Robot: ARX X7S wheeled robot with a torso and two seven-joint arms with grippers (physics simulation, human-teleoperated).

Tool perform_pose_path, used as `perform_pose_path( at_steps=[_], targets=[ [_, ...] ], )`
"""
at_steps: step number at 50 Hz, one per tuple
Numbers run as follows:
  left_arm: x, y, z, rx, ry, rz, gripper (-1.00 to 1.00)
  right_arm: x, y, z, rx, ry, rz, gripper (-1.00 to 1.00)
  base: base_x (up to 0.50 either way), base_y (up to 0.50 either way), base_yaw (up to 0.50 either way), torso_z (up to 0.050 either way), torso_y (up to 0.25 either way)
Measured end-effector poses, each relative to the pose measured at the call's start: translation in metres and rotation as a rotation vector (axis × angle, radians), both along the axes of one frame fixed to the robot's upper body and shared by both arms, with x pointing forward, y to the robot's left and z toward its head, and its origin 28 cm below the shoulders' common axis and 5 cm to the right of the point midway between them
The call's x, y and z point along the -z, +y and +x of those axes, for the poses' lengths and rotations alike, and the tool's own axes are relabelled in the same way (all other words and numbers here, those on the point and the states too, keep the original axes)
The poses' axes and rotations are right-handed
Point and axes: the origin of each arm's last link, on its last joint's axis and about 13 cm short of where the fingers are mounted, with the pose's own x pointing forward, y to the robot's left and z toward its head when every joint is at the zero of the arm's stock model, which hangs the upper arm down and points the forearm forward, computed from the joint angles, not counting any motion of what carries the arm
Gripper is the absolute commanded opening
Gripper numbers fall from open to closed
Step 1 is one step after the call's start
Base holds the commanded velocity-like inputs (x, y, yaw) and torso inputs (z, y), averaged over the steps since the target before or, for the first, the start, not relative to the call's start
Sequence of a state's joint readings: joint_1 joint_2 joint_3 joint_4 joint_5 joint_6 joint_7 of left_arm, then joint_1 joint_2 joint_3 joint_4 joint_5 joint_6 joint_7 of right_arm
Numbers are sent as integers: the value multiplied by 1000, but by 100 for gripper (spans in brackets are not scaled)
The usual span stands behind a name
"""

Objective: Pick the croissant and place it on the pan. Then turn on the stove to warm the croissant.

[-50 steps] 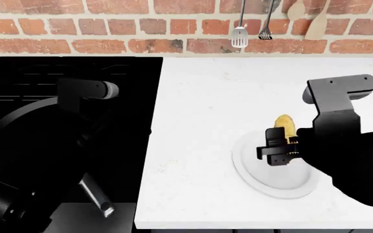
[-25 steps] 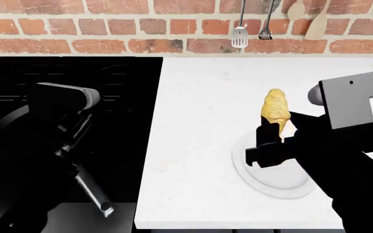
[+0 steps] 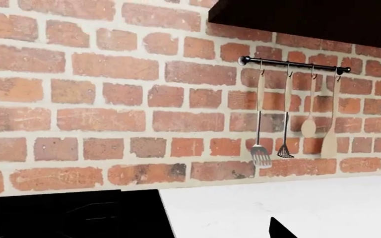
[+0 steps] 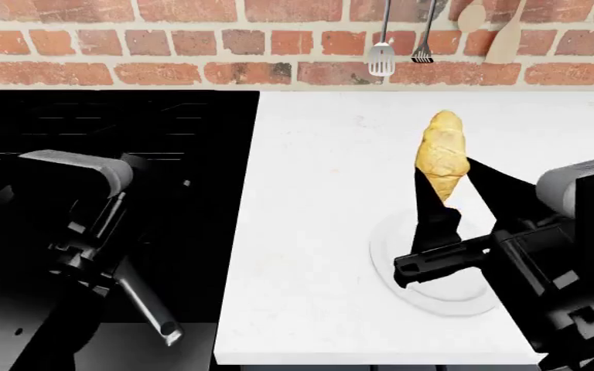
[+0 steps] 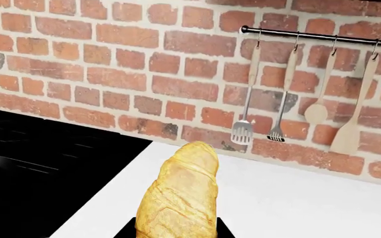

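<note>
I've got the croissant (image 4: 442,154) up in the air, standing nearly on end with its tapered tip pointing toward the brick wall (image 4: 173,46). It's golden-yellow, paler along the ridges that run across it, with a mottled, crusty skin that my right wrist camera shows well (image 5: 180,196). Its lower end sits between the dark fingers of my right gripper (image 4: 444,202), jaws closed on the pastry from both sides. It hangs above the white desk (image 4: 318,232), over the far edge of the round white plate (image 4: 436,297), clear of both.

Working outward: the plate lies on the desk just below the gripper, partly covered by my right arm. The desk runs back to the wall, where a slotted spatula (image 4: 380,54) and wooden spoons (image 4: 503,35) hang from a rail (image 5: 323,35).

To the left of the desk edge is the black stove (image 4: 173,116), its grates barely readable in the dark. The pan (image 4: 8,193) is hard to separate from that black surface, but its silver-grey handle (image 4: 148,309) angles down toward me. My left arm sits over that area; its gripper (image 4: 75,259) blends into the dark and I can't tell how its jaws stand. My left wrist camera gives me only wall, utensils, and a strip of stove and desk.
</note>
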State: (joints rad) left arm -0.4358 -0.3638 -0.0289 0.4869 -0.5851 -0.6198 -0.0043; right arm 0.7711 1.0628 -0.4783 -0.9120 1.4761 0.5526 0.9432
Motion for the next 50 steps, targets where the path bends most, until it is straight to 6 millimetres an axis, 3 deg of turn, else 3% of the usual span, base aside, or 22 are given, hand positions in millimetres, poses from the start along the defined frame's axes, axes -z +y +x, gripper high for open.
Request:
perform_pose_path(
  at_steps=[6, 50],
  targets=[
    [1, 1, -1, 7, -19, 4, 100, 2, -2, -4, 3, -25, 9, -100, 0, 69, 0, 0, 0],
    [6, -2, -7, 58, -30, 10, 100, -13, 1, -12, 22, -63, -36, -100, 0, 500, 0, 0, 0]
  ],
)
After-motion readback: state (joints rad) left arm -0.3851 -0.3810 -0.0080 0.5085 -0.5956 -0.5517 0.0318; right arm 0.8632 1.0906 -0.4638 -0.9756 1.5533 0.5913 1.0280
